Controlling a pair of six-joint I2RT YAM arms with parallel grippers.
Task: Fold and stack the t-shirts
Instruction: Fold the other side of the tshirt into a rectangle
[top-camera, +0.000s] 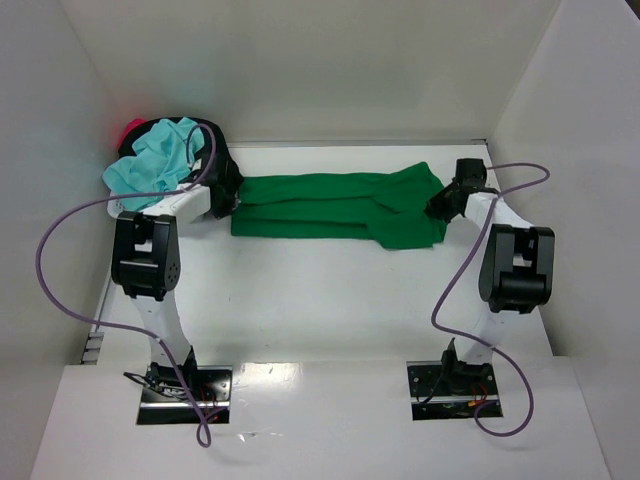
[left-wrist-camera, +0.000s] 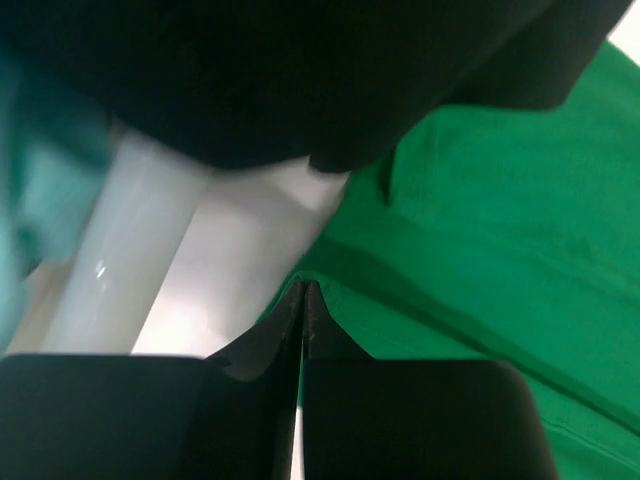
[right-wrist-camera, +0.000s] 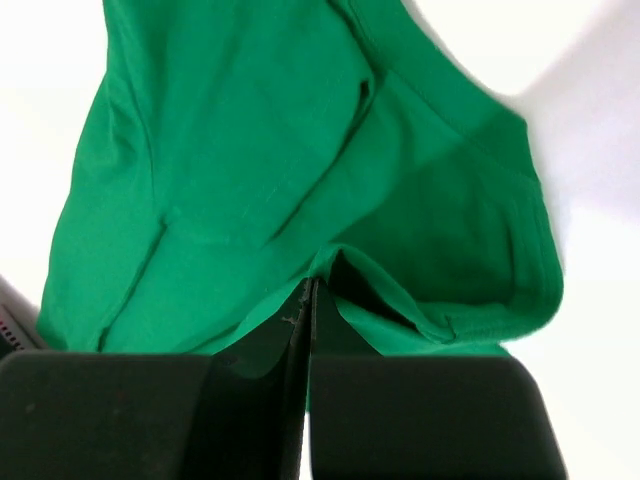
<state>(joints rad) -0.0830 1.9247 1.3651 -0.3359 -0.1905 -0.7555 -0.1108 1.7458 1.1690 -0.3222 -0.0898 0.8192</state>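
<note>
A bright green t-shirt (top-camera: 330, 205) lies stretched out in a long band across the back of the table. My left gripper (top-camera: 231, 200) is at its left end. In the left wrist view the left gripper (left-wrist-camera: 304, 287) is shut, with the green t-shirt's (left-wrist-camera: 500, 220) hem pinched at the tips. My right gripper (top-camera: 438, 207) holds the right end. In the right wrist view the right gripper (right-wrist-camera: 310, 285) is shut and the green t-shirt (right-wrist-camera: 250, 150) tents up around its tips. At the back left is a heap of t-shirts: turquoise (top-camera: 150, 168), black (top-camera: 218, 150), red (top-camera: 130, 130).
White walls close the table on the left (top-camera: 40, 150), back and right (top-camera: 580, 120). Purple cables (top-camera: 60, 260) loop beside both arms. The black t-shirt (left-wrist-camera: 300, 70) hangs just above my left gripper, with turquoise cloth (left-wrist-camera: 40, 170) to its left.
</note>
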